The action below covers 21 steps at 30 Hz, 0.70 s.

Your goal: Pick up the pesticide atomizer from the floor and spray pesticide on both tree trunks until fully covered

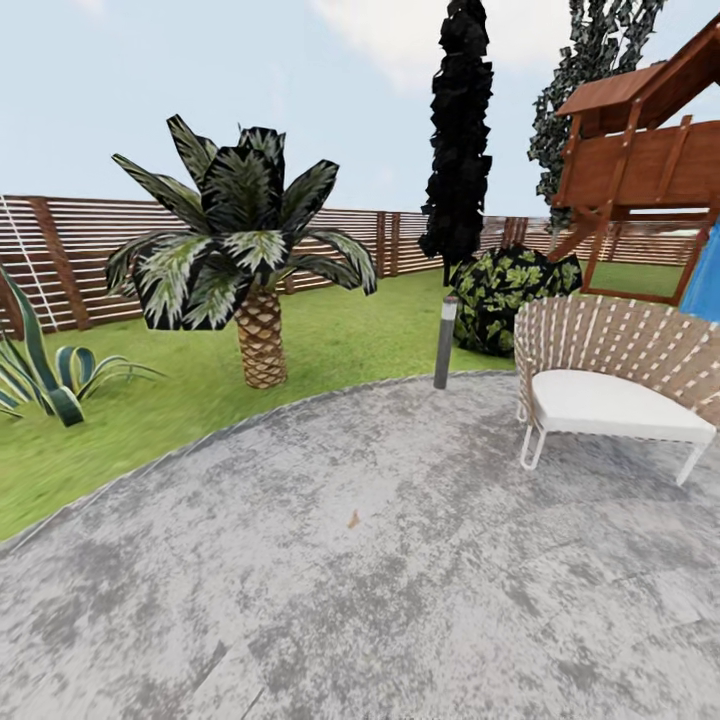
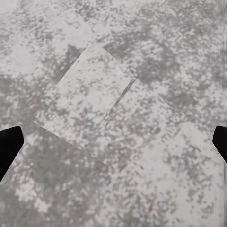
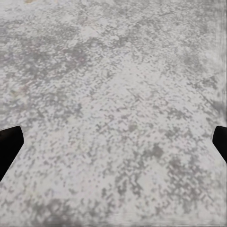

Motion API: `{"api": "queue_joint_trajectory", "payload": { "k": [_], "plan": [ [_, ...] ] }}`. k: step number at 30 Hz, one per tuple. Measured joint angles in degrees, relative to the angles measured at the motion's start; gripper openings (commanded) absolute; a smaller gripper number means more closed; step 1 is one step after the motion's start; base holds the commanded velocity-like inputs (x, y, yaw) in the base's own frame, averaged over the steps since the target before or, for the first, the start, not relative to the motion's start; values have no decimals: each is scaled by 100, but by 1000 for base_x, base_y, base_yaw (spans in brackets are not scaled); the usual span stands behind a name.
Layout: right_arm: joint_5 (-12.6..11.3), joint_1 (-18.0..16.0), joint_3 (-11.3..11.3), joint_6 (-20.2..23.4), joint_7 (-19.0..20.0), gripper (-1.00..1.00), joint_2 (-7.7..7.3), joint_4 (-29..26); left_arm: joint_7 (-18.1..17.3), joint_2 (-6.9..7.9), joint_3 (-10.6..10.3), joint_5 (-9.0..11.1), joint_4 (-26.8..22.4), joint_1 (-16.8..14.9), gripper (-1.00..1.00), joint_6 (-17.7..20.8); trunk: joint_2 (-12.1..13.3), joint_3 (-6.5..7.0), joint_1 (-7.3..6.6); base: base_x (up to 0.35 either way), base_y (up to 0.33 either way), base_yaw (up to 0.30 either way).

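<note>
The pesticide atomizer and the two trees with their trunks are out of view. I look over the garden: a green lawn [image 1: 340, 335] beyond a grey stone patio [image 1: 380, 580], ringed by a brown slatted fence [image 1: 100, 250]. My left gripper [image 2: 113, 146] hangs open over the grey paving, its dark fingertips [image 2: 9, 146] wide apart with nothing between them. The right gripper [image 3: 113, 146] is likewise open above bare paving, fingertips [image 3: 8, 144] at the picture's sides.
A short palm [image 1: 260, 340] stands on the lawn ahead left, a spiky plant [image 1: 35, 370] at far left. A dark thin tree [image 1: 458, 130], a bollard lamp [image 1: 445, 342] and a bush [image 1: 505, 290] edge the patio. A woven chair [image 1: 610, 390] and a wooden playset [image 1: 650, 150] stand right.
</note>
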Motion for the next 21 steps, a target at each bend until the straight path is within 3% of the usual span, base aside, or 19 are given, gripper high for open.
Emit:
{"api": "queue_joint_trajectory", "payload": {
  "k": [21],
  "plan": [
    [0, -1, -5, 0, 0, 100, 0, -5, 0, 0, 0, -3, 6, 0, 100, -1, -803, -415, 440, 0, 0, -253]
  ]
}}
